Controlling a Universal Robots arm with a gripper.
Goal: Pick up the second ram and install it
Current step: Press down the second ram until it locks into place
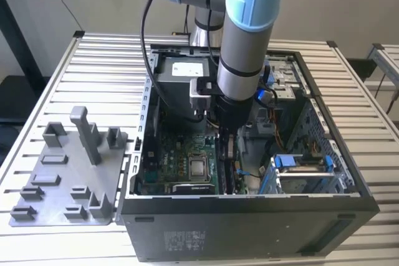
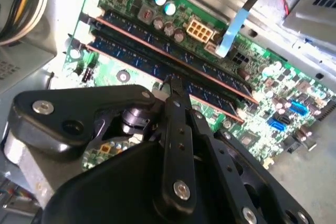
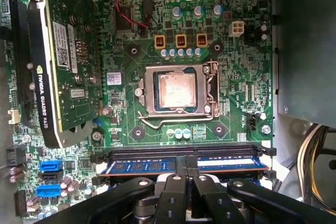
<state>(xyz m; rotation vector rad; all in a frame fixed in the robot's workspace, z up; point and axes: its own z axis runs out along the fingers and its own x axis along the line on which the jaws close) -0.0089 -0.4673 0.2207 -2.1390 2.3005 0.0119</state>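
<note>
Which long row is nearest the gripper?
The blue row, right at the gripper and farther from the silver processor. The black row lies between them.

A grey-and-blue robot arm (image 1: pixel 246 42) reaches down into an open black computer case (image 1: pixel 249 216), its dark gripper (image 1: pixel 227 147) apparently just above the green motherboard (image 1: pixel 181 163). At nine o'clock lies a grey plastic fixture tray (image 1: pixel 62 185).

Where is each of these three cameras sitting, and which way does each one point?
Exterior view: off the arm, above the table, looking down into the open computer case; the arm reaches in.
First wrist view: on the arm, facing the motherboard squarely; gripper at the edge.
Second wrist view: on the arm, looking obliquely along the memory slots; gripper in front.
Both wrist views share the second ram.
</note>
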